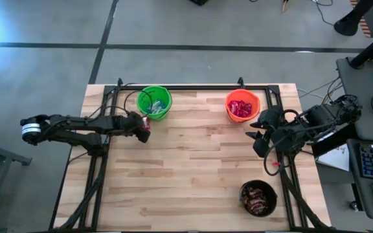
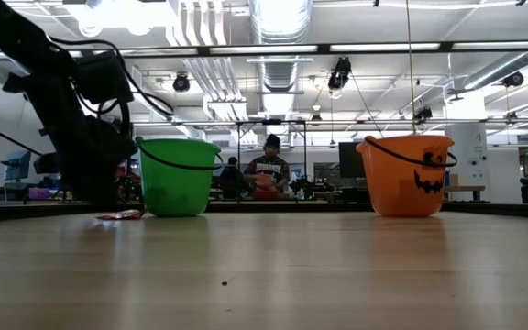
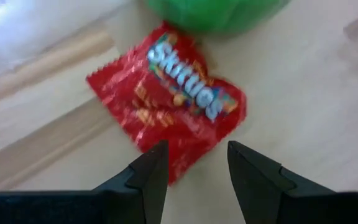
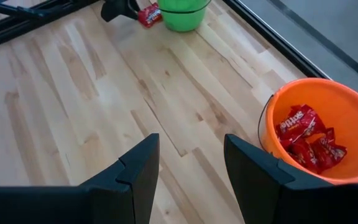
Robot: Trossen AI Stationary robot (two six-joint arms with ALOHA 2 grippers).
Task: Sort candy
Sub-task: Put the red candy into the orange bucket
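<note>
Since the red packet (image 3: 169, 102) lies flat on the surface (image 1: 193, 162) just beside the green bucket (image 1: 155, 101), the left gripper (image 3: 194, 171), fingers spread and empty, should straddle one crinkled edge before pinching; the right gripper (image 4: 188, 165) waits spread near the orange bucket (image 1: 242, 105).

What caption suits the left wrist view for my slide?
Open left gripper poised over a red Skittles packet lying on the table beside the green bucket.

A red Skittles packet (image 3: 169, 106) is seen flat on the wooden desk (image 3: 309, 106), just beside the green bucket (image 3: 213, 12); the left gripper (image 3: 194, 165) is held spread above the packet's edge.
</note>
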